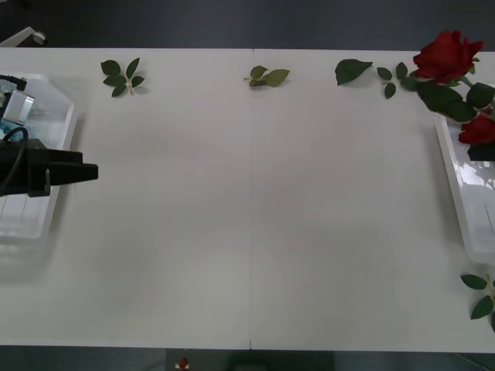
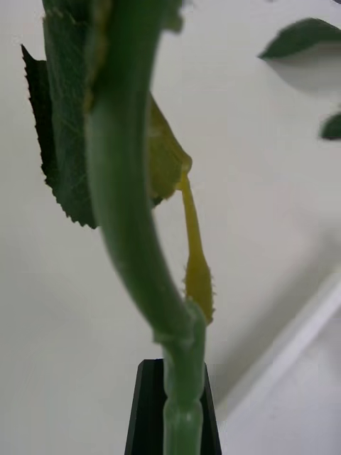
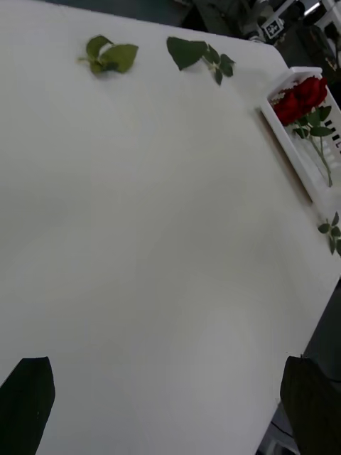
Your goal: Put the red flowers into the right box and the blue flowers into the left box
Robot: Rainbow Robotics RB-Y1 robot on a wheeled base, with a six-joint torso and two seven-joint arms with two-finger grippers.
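White table (image 1: 255, 232): flat, pale top that carries everything else.
Near leaf sprig (image 1: 479, 294): loose dark green leaves at 4 o'clock on the table, just beside the near end of the right box.
Left gripper (image 3: 170, 409): black, two-fingered, at 9 o'clock, reaching in level over the left box with its tip pointing to the table's middle; in the left wrist view its fingers (image 3: 25, 402) stand spread at the two corners with nothing between them.
Left box (image 1: 66, 116): white plastic basket-like tray with a rounded rim, at 9 o'clock on the table edge; a pale blue-green patch (image 1: 11, 116) shows at its far end, and I cannot tell what it is.
Right box (image 1: 456, 185): matching white slatted tray at 3 o'clock, lying lengthwise along the table edge.
Right gripper (image 2: 170, 398): black fingers pressed together on a thin green stem, which rises past a serrated leaf in the right wrist view.
Red flowers (image 1: 447, 56): artificial roses with deep red heads and dark leaves, at 2 o'clock; one head stands above the far end of the right box, another sits lower, over the tray itself.
Far leaf sprigs (image 1: 267, 76): three loose green clusters along the far edge, at 11, 12 and 1 o'clock, well apart from each other.
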